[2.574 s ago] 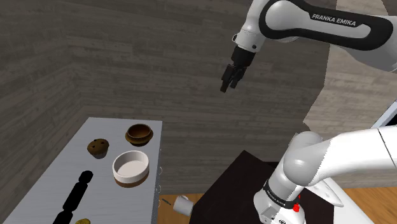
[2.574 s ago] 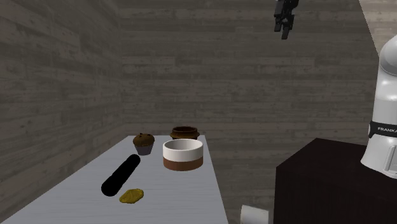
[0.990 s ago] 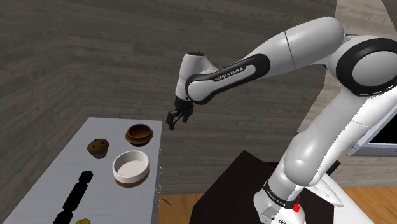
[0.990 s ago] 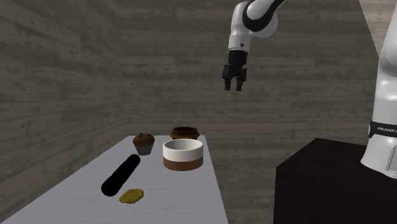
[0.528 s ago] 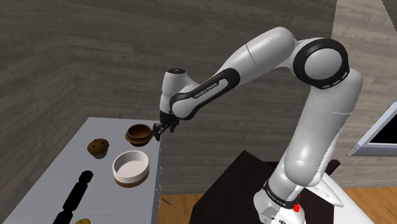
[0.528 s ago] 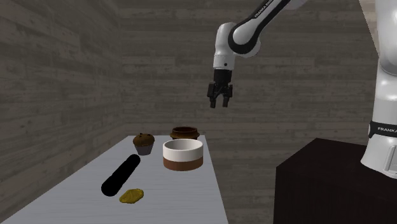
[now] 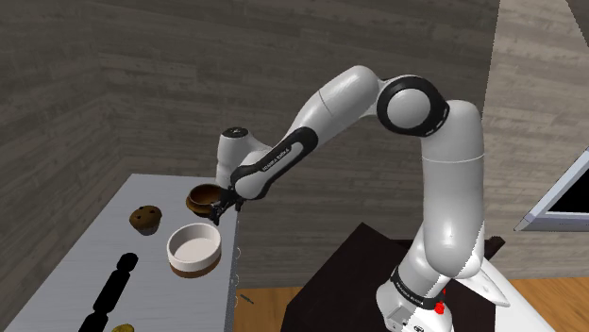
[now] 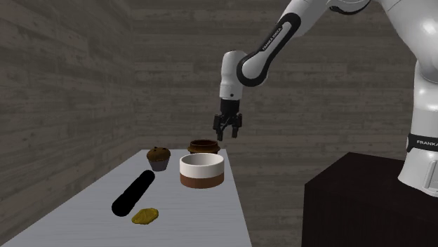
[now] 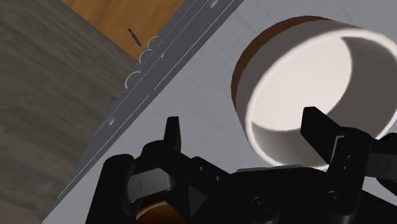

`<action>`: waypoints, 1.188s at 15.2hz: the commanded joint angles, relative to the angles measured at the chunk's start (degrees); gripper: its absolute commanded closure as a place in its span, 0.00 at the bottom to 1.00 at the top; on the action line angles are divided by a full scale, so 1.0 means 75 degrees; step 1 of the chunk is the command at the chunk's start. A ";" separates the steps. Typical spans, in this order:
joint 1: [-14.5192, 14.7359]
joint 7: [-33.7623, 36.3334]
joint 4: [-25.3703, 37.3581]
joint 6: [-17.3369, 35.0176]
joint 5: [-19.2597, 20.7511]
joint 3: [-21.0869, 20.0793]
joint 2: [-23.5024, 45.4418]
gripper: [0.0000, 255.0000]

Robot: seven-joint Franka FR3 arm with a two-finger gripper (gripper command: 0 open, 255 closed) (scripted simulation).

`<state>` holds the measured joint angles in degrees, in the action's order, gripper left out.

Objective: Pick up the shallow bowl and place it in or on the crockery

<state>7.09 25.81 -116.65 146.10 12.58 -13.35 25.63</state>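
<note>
While the gripper (image 7: 219, 213) (image 8: 226, 137) (image 9: 242, 121) hovers with fingers apart by the brown bowl's (image 7: 201, 197) (image 8: 202, 146) rim, that bowl sits on the grey table (image 7: 75, 273) (image 8: 196, 217) just beside the bigger white bowl (image 7: 194, 248) (image 8: 201, 170) (image 9: 299, 95).

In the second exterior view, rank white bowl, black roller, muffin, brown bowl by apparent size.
Largest: white bowl and black roller, about alike; roller nearer the camera.
Smaller: muffin and brown bowl, too close to rank; bowl farther back.

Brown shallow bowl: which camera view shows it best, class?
The shoulder view: it looks down into the brown shallow bowl, showing its hollow. The second exterior view shows its side, partly hidden behind the white bowl. The wrist view catches a brown sliver of it.
</note>
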 commanded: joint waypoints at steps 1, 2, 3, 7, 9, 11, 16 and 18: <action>0.0241 0.0230 0.0659 -0.0035 0.0204 0.0127 0.0669 0.00; 0.0336 0.0302 0.0936 -0.0029 0.0276 0.0190 0.0971 0.00; 0.0429 0.0365 0.1224 -0.0031 0.0338 0.0250 0.1275 0.00; 0.0596 0.0467 0.1753 0.0057 0.0452 0.0382 0.1917 0.00; 0.0625 0.0490 0.1829 0.0163 0.0490 0.0425 0.2097 0.00; 0.0653 0.0512 0.1911 0.0264 0.0525 0.0467 0.2280 0.00; 0.0676 0.0527 0.1981 0.0342 0.0551 0.0500 0.2426 0.00; 0.0676 0.0527 0.1981 0.0342 0.0551 0.0500 0.2426 0.00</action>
<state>12.16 29.75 -101.79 148.64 16.71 -9.61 43.81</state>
